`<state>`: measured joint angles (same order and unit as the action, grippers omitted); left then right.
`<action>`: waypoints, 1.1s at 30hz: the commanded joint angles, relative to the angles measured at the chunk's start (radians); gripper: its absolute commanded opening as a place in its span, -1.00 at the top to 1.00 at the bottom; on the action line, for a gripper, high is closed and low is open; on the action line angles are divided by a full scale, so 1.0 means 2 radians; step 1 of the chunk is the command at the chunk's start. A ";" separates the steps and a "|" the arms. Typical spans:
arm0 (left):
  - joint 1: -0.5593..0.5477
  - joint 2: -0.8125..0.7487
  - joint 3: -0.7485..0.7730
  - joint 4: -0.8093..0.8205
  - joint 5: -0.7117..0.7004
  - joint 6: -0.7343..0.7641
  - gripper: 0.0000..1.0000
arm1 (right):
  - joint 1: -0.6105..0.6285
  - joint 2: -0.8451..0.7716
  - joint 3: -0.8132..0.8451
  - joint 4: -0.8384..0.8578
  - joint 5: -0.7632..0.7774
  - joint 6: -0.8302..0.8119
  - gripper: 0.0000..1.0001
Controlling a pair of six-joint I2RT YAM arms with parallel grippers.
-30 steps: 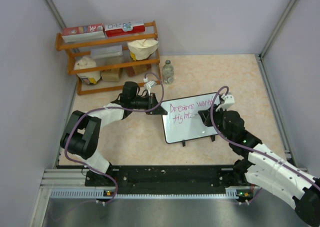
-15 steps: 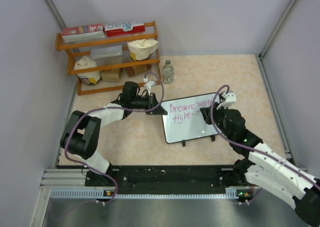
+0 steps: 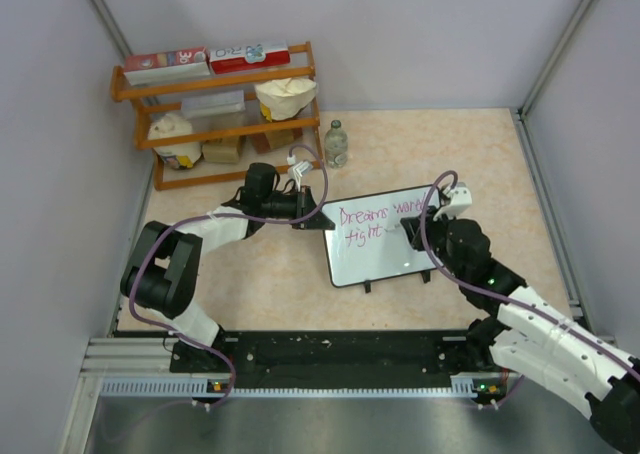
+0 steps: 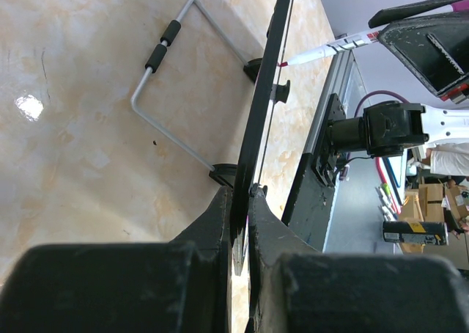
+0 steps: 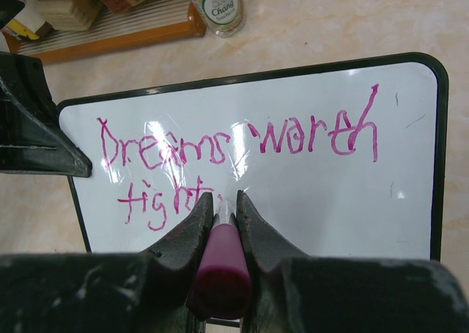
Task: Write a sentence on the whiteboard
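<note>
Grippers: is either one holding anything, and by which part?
The right gripper pinches a pink marker around its barrel. The left gripper clamps the whiteboard by the black frame along its side edge.

whiteboard [image 3: 385,259] on table [image 3: 480,154], sentence [image 3: 375,219] on it, shelf rack [image 3: 215,87] behind-left, bottle [image 3: 337,144] right of rack

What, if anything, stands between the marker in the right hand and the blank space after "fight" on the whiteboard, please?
Nothing visible does. The right hand holds the marker with its tip near the end of "fight", and the whiteboard beside it is bare. The left hand grips the board's left edge, out of the way.
</note>
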<state>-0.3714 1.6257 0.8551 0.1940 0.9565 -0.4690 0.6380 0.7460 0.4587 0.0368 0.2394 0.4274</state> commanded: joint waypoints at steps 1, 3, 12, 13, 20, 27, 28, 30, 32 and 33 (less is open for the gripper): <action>0.004 -0.001 0.009 -0.013 -0.066 0.026 1.00 | -0.005 -0.016 -0.002 -0.011 0.005 0.001 1.00; 0.004 -0.001 0.009 -0.013 -0.066 0.026 1.00 | -0.004 -0.019 -0.005 -0.015 0.003 0.003 1.00; 0.004 -0.001 0.008 -0.011 -0.064 0.024 1.00 | -0.004 -0.020 -0.005 -0.017 -0.005 0.008 1.00; 0.004 -0.001 0.008 -0.010 -0.064 0.024 1.00 | -0.004 -0.021 -0.004 -0.017 -0.005 0.009 1.00; 0.004 -0.001 0.007 -0.011 -0.064 0.024 1.00 | -0.005 -0.027 0.022 -0.005 -0.011 0.005 1.00; 0.004 -0.001 0.008 -0.011 -0.064 0.024 1.00 | -0.005 -0.007 0.041 0.017 -0.005 0.000 1.00; 0.004 -0.001 0.008 -0.012 -0.064 0.024 1.00 | -0.004 -0.006 0.042 0.019 -0.005 0.000 1.00; 0.004 -0.001 0.008 -0.013 -0.064 0.024 1.00 | -0.004 0.001 0.044 0.023 -0.003 0.000 1.00; 0.004 0.002 0.009 -0.013 -0.063 0.024 1.00 | -0.004 0.008 0.044 0.027 -0.002 -0.002 1.00; 0.004 0.000 0.009 -0.013 -0.063 0.024 1.00 | -0.004 0.016 0.044 0.028 0.001 -0.004 1.00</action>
<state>-0.3714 1.6260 0.8551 0.1940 0.9569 -0.4690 0.6380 0.7467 0.4995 0.0399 0.2241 0.4374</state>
